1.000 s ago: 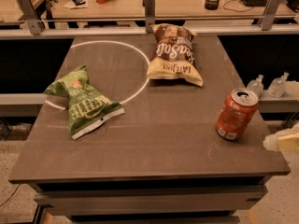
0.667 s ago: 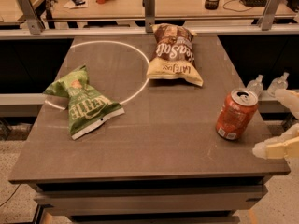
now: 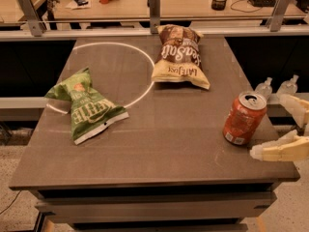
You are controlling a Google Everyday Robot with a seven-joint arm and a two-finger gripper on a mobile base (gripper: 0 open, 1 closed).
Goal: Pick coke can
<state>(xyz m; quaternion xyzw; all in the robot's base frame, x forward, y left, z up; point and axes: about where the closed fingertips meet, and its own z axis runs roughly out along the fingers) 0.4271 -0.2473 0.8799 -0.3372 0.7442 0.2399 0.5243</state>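
Note:
The coke can (image 3: 244, 118) is orange-red with a silver top and a white patch near its base. It stands upright near the right edge of the dark table (image 3: 164, 144). My gripper (image 3: 285, 127) comes in from the right edge of the camera view, just right of the can. Its two cream fingers are spread apart, one finger (image 3: 277, 151) low in front and the other (image 3: 295, 107) higher behind. It holds nothing and does not touch the can.
A green chip bag (image 3: 86, 105) lies at the table's left. A brown chip bag (image 3: 179, 56) lies at the back middle. A white circle line (image 3: 140, 57) is marked on the tabletop. Two clear bottles (image 3: 276, 87) stand beyond the right edge. A desk with clutter sits behind.
My gripper has moved further into view from the right, closer to the can, with its fingers spread. The can and the bags have not moved.

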